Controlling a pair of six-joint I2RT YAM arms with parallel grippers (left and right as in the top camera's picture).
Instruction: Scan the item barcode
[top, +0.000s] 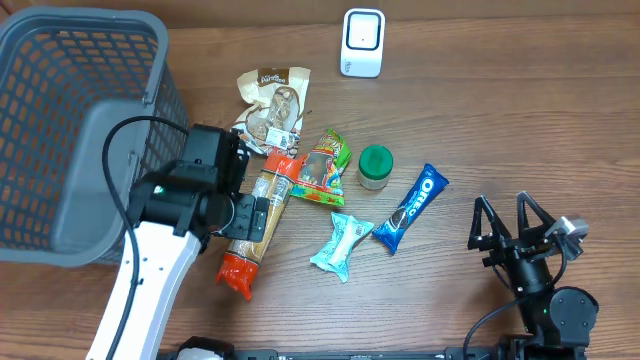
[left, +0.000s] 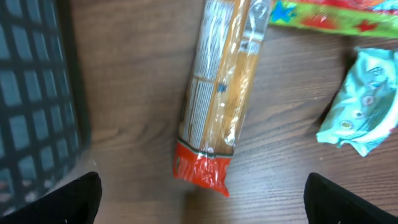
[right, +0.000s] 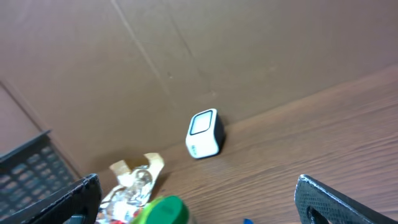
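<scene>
A long pack of spaghetti (top: 272, 195) (left: 221, 93) with a red end lies on the wooden table beside the basket. A printed label shows on its side. My left gripper (top: 245, 215) (left: 202, 202) hovers right over the pack, open, with the red end well below the two fingers and not touching them. The white scanner (top: 362, 42) (right: 204, 134) stands upright at the far edge of the table. My right gripper (top: 505, 215) (right: 202, 202) hangs open and holds nothing at the near right, pointing toward the scanner.
A grey mesh basket (top: 70, 130) (left: 31, 106) fills the left side. Around the spaghetti lie a colourful candy bag (top: 322, 168), a teal packet (top: 341, 244) (left: 364, 102), a green-lidded jar (top: 375, 165) (right: 165, 210), a blue Oreo pack (top: 412, 207) and a tan snack bag (top: 270, 95).
</scene>
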